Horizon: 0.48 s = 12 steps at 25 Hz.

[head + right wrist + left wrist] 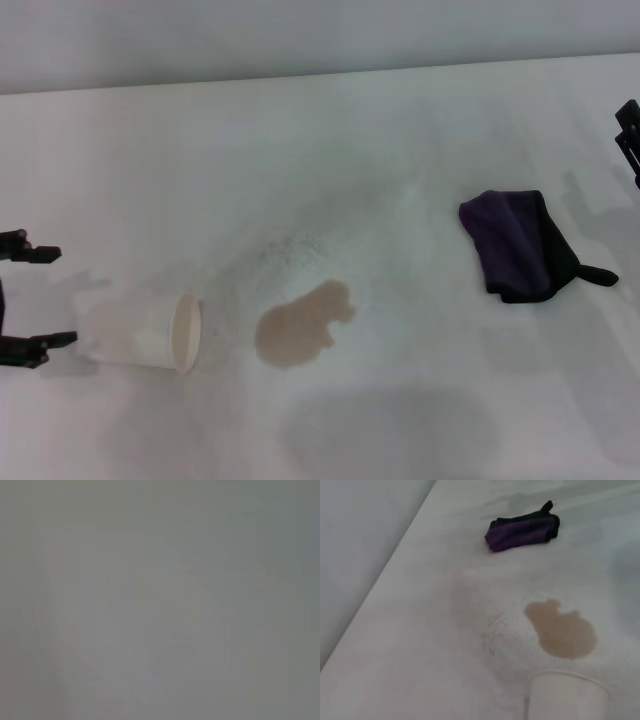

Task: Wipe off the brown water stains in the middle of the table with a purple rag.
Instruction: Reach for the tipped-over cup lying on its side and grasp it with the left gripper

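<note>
A tan-brown water stain (302,325) lies on the white table (400,150), a little in front of its middle. It also shows in the left wrist view (562,630). The purple rag (518,243) with black edging and a black tab lies crumpled to the right of the stain, and shows in the left wrist view (522,530). My left gripper (38,296) is open at the left edge, its fingers still short of the closed end of a tipped paper cup. My right gripper (629,135) shows only as a dark part at the right edge, beyond the rag.
A white paper cup (142,331) lies on its side left of the stain, mouth towards it; its rim shows in the left wrist view (568,696). Faint grey speckles (290,247) lie beyond the stain. The right wrist view shows only blank grey.
</note>
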Tool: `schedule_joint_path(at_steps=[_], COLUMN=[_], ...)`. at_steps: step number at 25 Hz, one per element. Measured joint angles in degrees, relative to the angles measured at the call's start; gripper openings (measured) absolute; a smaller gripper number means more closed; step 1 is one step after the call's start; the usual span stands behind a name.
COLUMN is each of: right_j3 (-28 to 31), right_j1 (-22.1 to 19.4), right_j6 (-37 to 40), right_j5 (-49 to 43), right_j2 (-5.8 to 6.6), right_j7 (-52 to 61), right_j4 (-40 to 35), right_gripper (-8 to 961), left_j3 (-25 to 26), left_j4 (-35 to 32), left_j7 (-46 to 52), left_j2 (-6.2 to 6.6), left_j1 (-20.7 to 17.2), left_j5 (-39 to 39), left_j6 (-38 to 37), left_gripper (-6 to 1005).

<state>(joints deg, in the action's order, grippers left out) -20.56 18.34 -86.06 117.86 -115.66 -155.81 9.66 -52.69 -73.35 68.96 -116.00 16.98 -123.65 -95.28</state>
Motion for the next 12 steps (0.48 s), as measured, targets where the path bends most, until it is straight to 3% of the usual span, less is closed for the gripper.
schedule_joint_path(at_steps=[6,12], right_j3=[0.13,0.42], right_j1=[-0.14,-0.38], right_j6=[-0.41,-0.46], right_j5=[0.0,0.0], right_j2=[0.04,0.09], right_j7=[0.15,0.1], right_j4=[0.02,-0.03], right_gripper=[769,769], left_j3=[-0.07,-0.27], left_j4=[5.95,7.71], left_j7=[-1.26,-3.83], left_j2=[-0.56,-2.08], left_j1=[2.61,2.89], left_j5=[-2.62,-4.82], left_j6=[1.89,4.55], left_gripper=[875,875])
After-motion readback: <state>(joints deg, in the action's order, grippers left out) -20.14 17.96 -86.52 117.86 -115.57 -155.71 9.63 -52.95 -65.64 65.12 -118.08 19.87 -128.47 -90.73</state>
